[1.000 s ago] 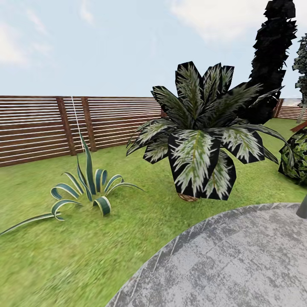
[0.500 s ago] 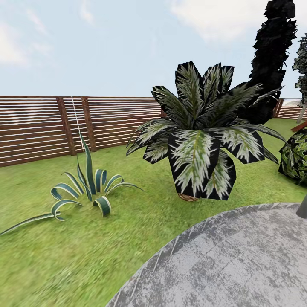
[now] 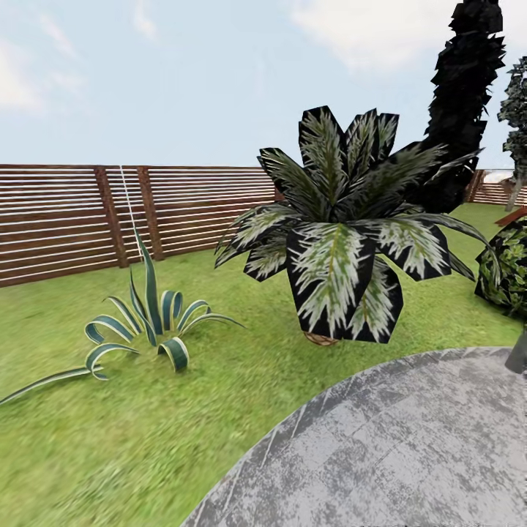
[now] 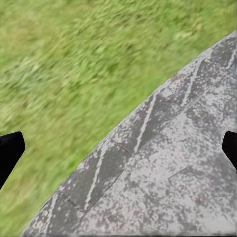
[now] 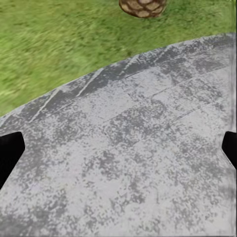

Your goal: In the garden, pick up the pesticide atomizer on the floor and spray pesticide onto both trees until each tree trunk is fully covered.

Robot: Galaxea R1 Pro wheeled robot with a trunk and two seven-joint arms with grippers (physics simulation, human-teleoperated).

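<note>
The pesticide atomizer is out of view. My left gripper (image 4: pixel 118 153) is open, its black fingertips (image 4: pixel 10 150) wide apart over the line where grass meets grey stone paving. Nothing lies between the open fingers of my right gripper (image 5: pixel 118 153), which hangs over the paving (image 5: pixel 128 148). In the head view, a distant tree (image 3: pixel 517 110) with a dark green crown and a thin pale trunk is cut off at the right edge. Lawn (image 3: pixel 110 439) covers the floor on the left, and a round stone patch (image 3: pixel 410 454) lies at the lower right.
A large broad-leaved striped plant (image 3: pixel 344 241) stands ahead, its brown woven base (image 5: pixel 142 7) near the paving's edge. A low spiky striped plant (image 3: pixel 150 322) grows to the left. Behind are a slatted wooden fence (image 3: pixel 58 219), a near-black column tree (image 3: pixel 465 95), and a bush (image 3: pixel 509 271) at right.
The whole head picture has shifted a few pixels to the left, so the camera has turned slightly. Nothing in the garden itself has moved.
</note>
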